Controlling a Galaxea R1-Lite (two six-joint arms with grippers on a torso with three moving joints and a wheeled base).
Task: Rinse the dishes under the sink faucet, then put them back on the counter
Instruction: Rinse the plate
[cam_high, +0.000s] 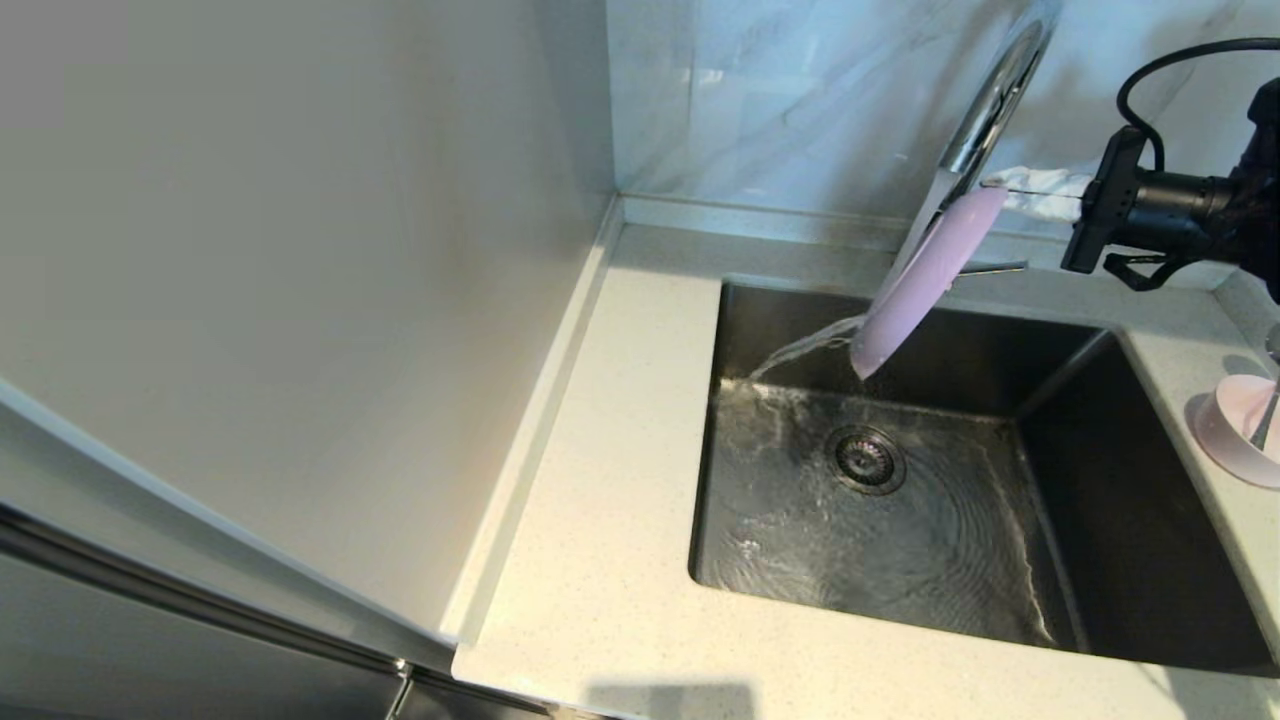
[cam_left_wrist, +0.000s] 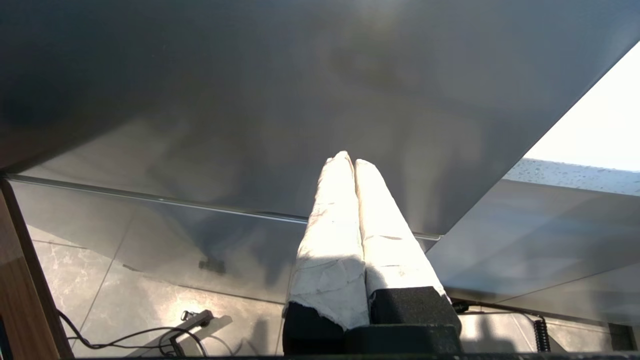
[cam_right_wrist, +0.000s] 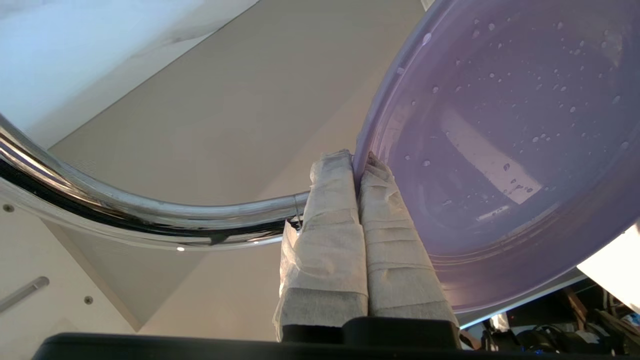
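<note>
Lilac-pink plate (cam_high: 930, 283) is held steeply tilted, almost on edge, under the faucet (cam_high: 985, 110) at upper right of the head view, above the back edge of the sink (cam_high: 1120, 520). Right gripper (cam_high: 1000, 186), fingers wrapped in white tape, is pinched on the plate's upper rim; in the right wrist view both fingers (cam_right_wrist: 325, 225) are seen pressed together with the rim clamped between their tips, droplets scattered on the plate face (cam_right_wrist: 500, 150). Water (cam_high: 805, 348) is shed off the plate's lower edge toward the left and lands on the sink floor, rippling around the drain strainer (cam_high: 866, 459). Pale pink bowl (cam_high: 1235, 430) is set on the counter (cam_high: 600, 560) at the right edge of the frame, partly cut off; something thin appears to stand in it, not identifiable. Left gripper (cam_left_wrist: 350, 160) is seen only in its own wrist view, fingers pressed together on nothing, pointed at a grey panel beside the counter.
</note>
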